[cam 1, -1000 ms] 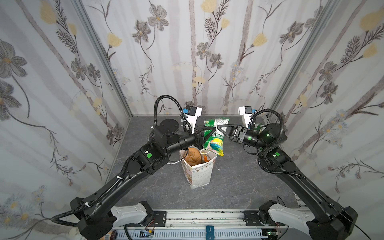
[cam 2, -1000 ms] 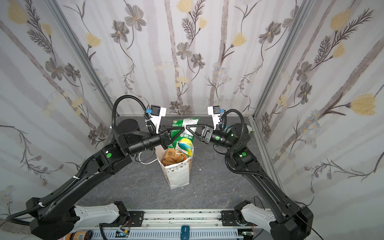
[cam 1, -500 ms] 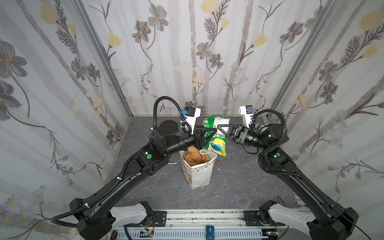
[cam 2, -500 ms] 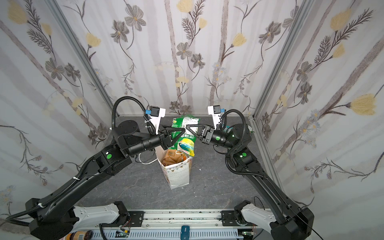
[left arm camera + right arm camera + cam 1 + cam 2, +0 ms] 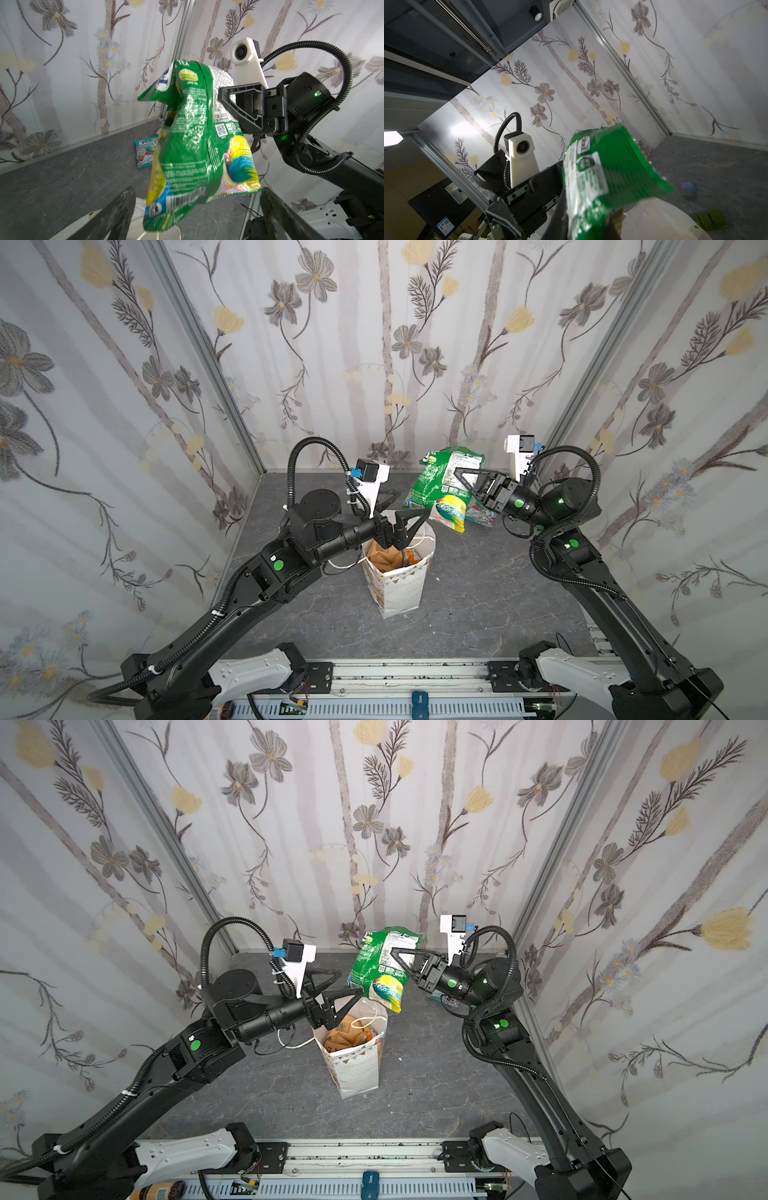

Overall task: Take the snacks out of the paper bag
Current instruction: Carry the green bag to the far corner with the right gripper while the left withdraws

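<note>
Right hand (image 5: 459, 477) clamps green snack packet (image 5: 440, 489) above paper bag (image 5: 399, 585), left hand (image 5: 349, 984) wide open and empty; tabletop (image 5: 478, 605) set-down likely next.

bright, even light; glare on the wall (image 5: 467, 128) (right wrist view), green packet (image 5: 602, 182) blurred, edges bowed.

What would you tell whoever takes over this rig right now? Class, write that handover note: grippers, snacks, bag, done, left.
Left gripper: open, above the mouth of the paper bag.
Right gripper: shut on the green apple tea packet, held in the air beyond the bag.
Done: teal mint packet lies on the table; the green one is out.
To do: set it down, then pull the tan-brown packet and orange packet from the upright bag.
</note>
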Controlling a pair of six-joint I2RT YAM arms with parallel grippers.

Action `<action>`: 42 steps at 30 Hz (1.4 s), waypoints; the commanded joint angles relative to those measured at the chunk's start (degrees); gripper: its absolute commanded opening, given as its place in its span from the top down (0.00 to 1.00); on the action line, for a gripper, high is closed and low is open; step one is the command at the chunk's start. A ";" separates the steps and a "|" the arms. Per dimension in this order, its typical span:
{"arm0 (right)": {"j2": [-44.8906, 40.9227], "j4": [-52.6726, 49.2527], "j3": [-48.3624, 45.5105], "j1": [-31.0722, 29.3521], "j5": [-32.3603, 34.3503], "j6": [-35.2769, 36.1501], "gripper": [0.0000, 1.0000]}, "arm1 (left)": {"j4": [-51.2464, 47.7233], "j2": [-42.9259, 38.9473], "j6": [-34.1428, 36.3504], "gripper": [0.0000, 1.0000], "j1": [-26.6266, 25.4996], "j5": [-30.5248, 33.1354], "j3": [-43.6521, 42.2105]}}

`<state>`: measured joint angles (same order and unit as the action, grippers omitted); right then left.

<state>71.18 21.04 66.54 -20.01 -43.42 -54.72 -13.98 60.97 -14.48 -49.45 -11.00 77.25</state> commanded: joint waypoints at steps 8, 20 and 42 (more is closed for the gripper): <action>-2.70 0.33 -3.30 15.62 2.45 -0.68 1.00 | -4.46 -4.76 5.78 0.00 0.04 2.62 -3.54; -4.02 3.73 -18.23 34.32 3.26 -2.50 1.00 | -8.30 -8.09 6.13 0.00 -0.03 7.17 -7.09; 27.72 16.07 -24.59 46.82 5.91 -0.29 1.00 | -10.43 -9.73 5.66 0.00 0.03 10.04 -8.41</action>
<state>95.85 31.29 40.62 26.65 -37.45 -54.94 -24.73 51.64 -8.58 -49.45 -2.02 69.10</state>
